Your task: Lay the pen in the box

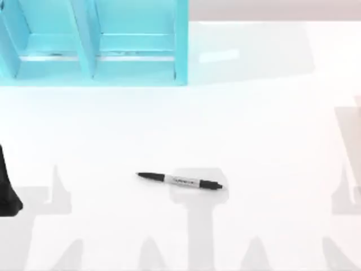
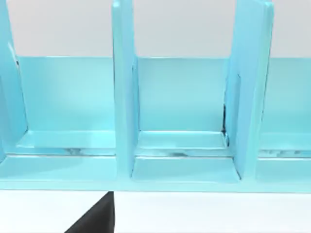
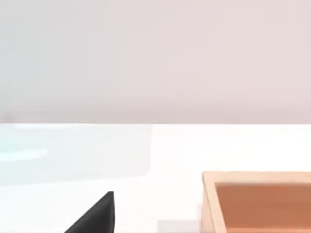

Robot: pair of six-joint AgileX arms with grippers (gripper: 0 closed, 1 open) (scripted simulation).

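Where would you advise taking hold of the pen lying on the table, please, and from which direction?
Grip the pen at its silver-grey middle band, coming straight down from above. It lies flat on the white table, nearly along the top view's left-right line, tapered tip to the left, so the end effector fingers should probably close across its slim barrel. The band sits near its balance.

A bright white table under even light, with a pale wall behind.

The glossy white tabletop (image 1: 265,147) carries soft grey shadows along its near edge and right side. At the far left stands a turquoise shelf unit with upright dividers (image 1: 90,45), casting a faint bluish sheen on the surface beside it. Beyond the table's far edge rises a plain pinkish-grey wall (image 3: 155,58).
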